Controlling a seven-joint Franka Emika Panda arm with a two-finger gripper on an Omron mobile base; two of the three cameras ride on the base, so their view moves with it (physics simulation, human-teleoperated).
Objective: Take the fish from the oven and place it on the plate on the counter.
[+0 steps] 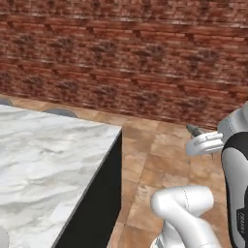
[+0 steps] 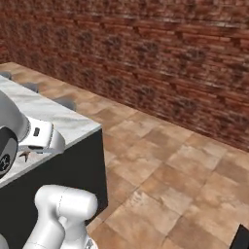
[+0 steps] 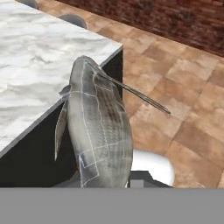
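Observation:
The fish (image 3: 98, 131), slim and dark grey with a long thin fin ray, rises from the bottom of the hand view, and my gripper is shut on its lower end. In the left base view my gripper (image 1: 196, 136) hangs over the tiled floor to the right of the counter (image 1: 48, 160), and the fish's dark tip (image 1: 193, 130) pokes out above it. From the right base view the fish's tail (image 2: 24, 155) shows under the white hand, over the counter's near edge. The oven is out of view. A pale grey curved edge (image 1: 2, 238) at the counter's near left may be the plate; I cannot tell.
A brick wall (image 1: 135, 63) runs along the back. Brown floor tiles (image 2: 165, 170) spread to the right of the counter's dark side panel (image 1: 97, 208). Grey rounded seat tops (image 1: 60, 112) show past the counter's far edge. My white arm base (image 1: 186, 213) sits low in front.

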